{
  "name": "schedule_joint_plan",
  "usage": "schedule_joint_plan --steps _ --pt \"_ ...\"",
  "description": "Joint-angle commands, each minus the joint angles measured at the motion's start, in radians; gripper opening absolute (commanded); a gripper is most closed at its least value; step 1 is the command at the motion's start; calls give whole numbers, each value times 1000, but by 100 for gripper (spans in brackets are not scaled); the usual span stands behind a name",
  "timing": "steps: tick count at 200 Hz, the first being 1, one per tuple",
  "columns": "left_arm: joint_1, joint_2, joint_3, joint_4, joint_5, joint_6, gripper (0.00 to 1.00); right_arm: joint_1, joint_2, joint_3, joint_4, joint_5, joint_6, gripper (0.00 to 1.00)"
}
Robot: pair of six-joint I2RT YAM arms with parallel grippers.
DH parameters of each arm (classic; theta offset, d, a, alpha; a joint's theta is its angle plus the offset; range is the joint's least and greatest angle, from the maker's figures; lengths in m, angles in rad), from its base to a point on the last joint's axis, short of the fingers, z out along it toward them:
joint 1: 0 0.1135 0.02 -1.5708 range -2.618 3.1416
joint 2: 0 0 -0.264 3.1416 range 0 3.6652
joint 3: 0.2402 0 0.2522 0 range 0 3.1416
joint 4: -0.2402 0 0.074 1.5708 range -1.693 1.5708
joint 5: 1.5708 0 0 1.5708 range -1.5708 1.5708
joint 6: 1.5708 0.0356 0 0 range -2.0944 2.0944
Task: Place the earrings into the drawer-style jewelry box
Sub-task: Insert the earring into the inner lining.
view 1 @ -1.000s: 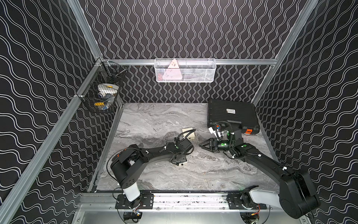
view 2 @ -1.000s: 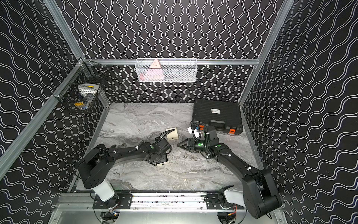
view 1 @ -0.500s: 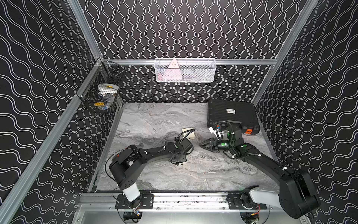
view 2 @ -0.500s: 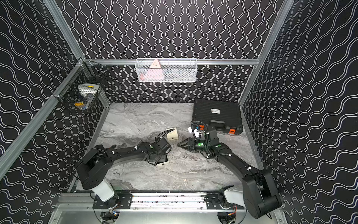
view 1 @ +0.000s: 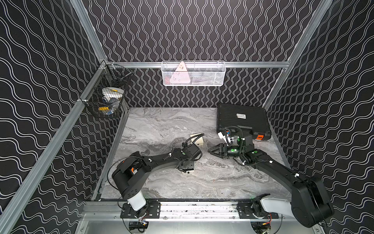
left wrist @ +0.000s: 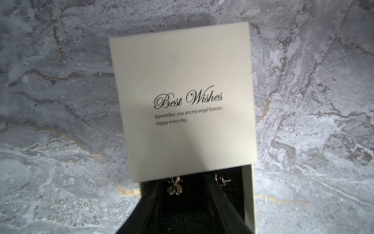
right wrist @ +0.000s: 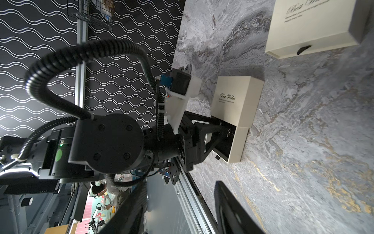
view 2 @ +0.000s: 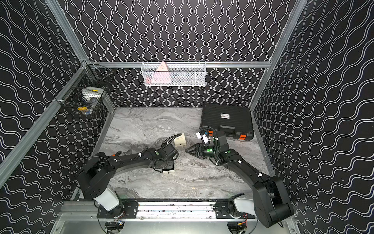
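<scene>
snagging is worrying us: left claw (left wrist: 190, 188) is sitting spread among the earrings (left wrist: 174, 187) in the drawer (left wrist: 248, 192), right claw (view 1: 210, 151) spread

A grey marbled bench (view 1: 162, 125) is seen in both top views. A black case (view 1: 241, 119) is laid at its upper right corner. A closed cream box (view 1: 199, 140) is set near the middle. A jewelry box (left wrist: 182, 81) with its drawer pulled out is placed just below, left of centre. A tiny gold speck (view 1: 215, 188) is seen lower down, right of centre.
</scene>
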Motion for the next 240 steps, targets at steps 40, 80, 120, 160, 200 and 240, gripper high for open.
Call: schedule_joint_plan --steps 40,80,120,160,200,240 --pt "-10 -51 6 -52 -20 -8 42 0 14 12 36 -20 7 57" --pt "-22 -182 -3 -114 -23 0 56 3 10 11 17 -9 2 57" --pt "126 -276 32 -60 23 230 93 150 1 -30 27 85 19 57" --pt "288 -88 198 50 174 454 99 367 44 -77 131 222 87 56" --pt "399 104 333 114 374 492 99 458 90 -135 231 303 124 56" --pt "436 267 429 100 501 511 99 473 148 -165 315 315 152 56"
